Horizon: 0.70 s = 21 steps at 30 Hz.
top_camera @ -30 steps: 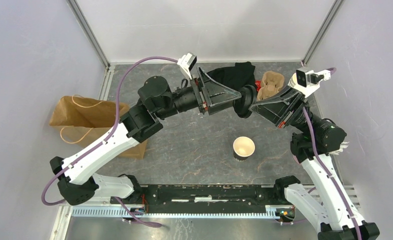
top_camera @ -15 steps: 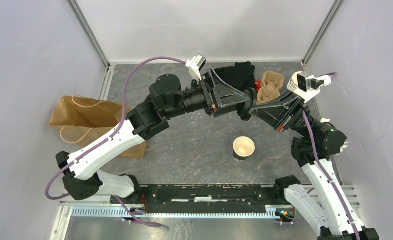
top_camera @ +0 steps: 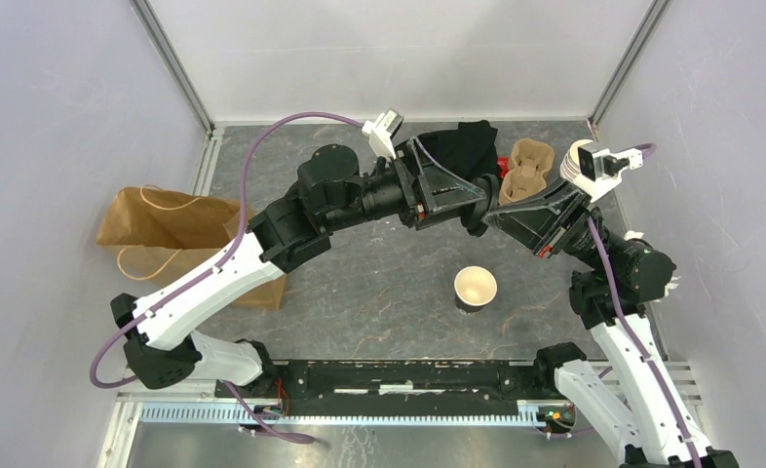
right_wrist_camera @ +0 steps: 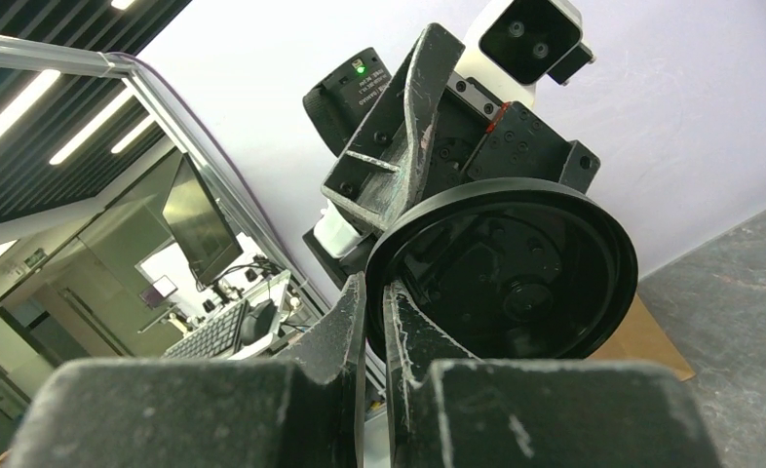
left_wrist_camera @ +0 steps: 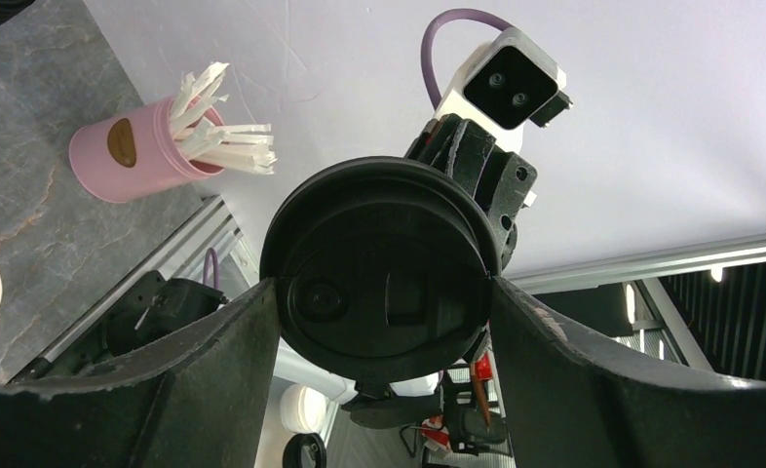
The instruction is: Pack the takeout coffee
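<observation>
No capped black cup shows in any view. My two grippers meet above the middle back of the table on one loose black sip lid. My left gripper is shut across the lid's width, with a finger on each side of the lid. My right gripper is shut on the rim of the same lid, pinching it at its right edge. A lidless black cup with a cream inside stands upright on the table below them.
A brown paper bag lies at the left. A cardboard cup carrier and a dark heap sit at the back. A pink cup of white paper sticks shows in the left wrist view.
My left arm has reached right and closed round the lid held by my right gripper. In the last half second both arms have barely moved.
</observation>
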Each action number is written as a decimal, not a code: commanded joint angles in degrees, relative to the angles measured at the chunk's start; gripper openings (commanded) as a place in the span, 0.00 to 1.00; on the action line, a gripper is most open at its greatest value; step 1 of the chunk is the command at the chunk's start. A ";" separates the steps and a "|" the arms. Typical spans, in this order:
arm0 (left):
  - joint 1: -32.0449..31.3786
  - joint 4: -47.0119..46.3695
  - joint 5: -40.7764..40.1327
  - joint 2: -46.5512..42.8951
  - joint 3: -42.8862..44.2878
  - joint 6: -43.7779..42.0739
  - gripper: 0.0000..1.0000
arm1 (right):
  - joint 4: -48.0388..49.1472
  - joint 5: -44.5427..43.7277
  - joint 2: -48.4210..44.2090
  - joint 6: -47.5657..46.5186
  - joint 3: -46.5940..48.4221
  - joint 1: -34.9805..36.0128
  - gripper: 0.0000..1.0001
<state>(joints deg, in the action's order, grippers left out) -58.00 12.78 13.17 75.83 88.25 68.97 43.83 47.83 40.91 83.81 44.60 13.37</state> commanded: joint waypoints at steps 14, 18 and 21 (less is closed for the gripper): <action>-0.98 -0.29 1.48 1.60 4.43 -3.09 0.79 | -9.16 0.51 -0.38 -5.67 1.63 0.05 0.05; -0.98 0.56 1.55 1.92 5.05 -3.56 0.81 | -9.78 0.33 -0.39 -6.21 1.80 0.06 0.05; -0.93 1.10 1.90 2.46 5.81 -3.99 0.82 | -10.42 0.24 -0.30 -6.76 2.14 0.01 0.05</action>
<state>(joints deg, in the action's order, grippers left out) -57.87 16.25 12.08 77.38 90.48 67.64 37.56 47.48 40.05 78.96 45.25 13.34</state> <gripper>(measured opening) 0.815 0.109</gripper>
